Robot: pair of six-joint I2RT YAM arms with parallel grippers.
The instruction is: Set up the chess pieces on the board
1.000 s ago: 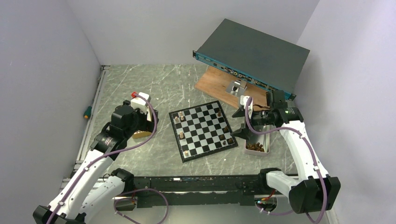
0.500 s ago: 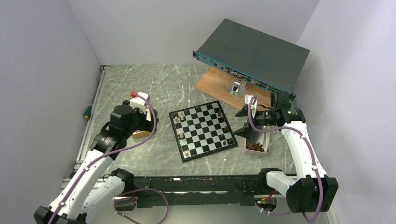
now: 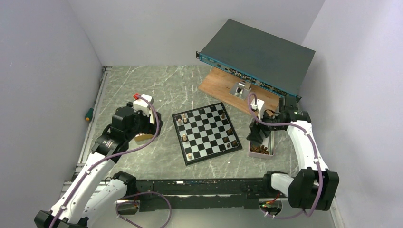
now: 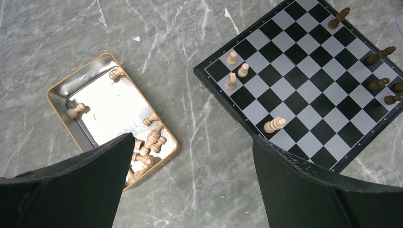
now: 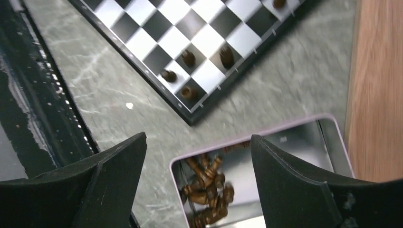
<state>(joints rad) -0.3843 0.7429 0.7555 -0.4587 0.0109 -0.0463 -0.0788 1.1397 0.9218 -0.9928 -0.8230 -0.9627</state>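
Hovering right gripper (image 5: 198, 138) over the tin (image 5: 294, 147) beside the board (image 5: 190, 28), jaws wide, empty, ready to grab one of the dark pieces (image 5: 209, 190).

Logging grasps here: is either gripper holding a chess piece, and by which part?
Nothing is held. The left gripper hangs open over the gold tin, the right gripper open over the tin of dark pieces.

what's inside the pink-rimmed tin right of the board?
Dark brown chess pieces heaped at one end of the tin; the rest of its visible floor is bare metal. The right end effector covers one corner, so the count is unclear.
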